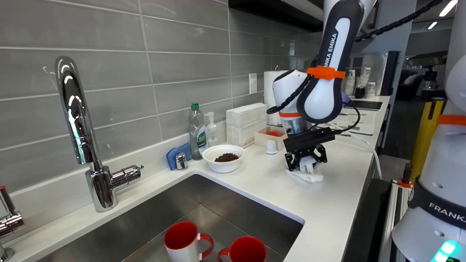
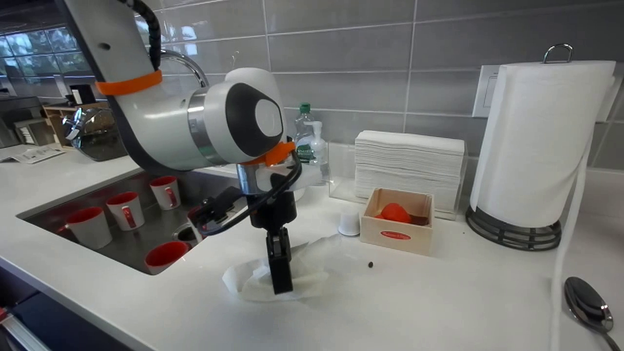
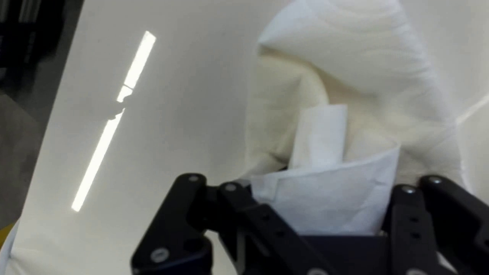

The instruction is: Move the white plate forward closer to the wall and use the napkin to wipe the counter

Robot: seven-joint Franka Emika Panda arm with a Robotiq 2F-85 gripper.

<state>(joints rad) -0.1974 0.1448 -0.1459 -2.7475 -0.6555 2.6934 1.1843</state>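
Note:
The white plate (image 1: pixel 220 166), a small bowl-like dish with dark brown bits in it, sits at the sink's corner in front of the soap bottles, close to the grey tiled wall (image 1: pixel 189 65). In an exterior view it is mostly hidden behind my wrist. My gripper (image 1: pixel 307 165) points down at the white counter (image 2: pixel 438 312), right of the plate. The crumpled white napkin (image 1: pixel 309 177) is bunched between its fingers and spreads on the counter beneath. The napkin (image 3: pixel 355 76) hides the fingertips in the wrist view; the gripper appears shut on it.
A dark speck (image 2: pixel 370 264) lies on the counter near a wooden box (image 2: pixel 404 239) with red things. A small white cup (image 2: pixel 349 224), a napkin stack (image 2: pixel 409 156) and a paper-towel roll (image 2: pixel 541 146) stand toward the wall. Red-and-white mugs (image 1: pixel 182 240) stand in the sink (image 1: pixel 218 218).

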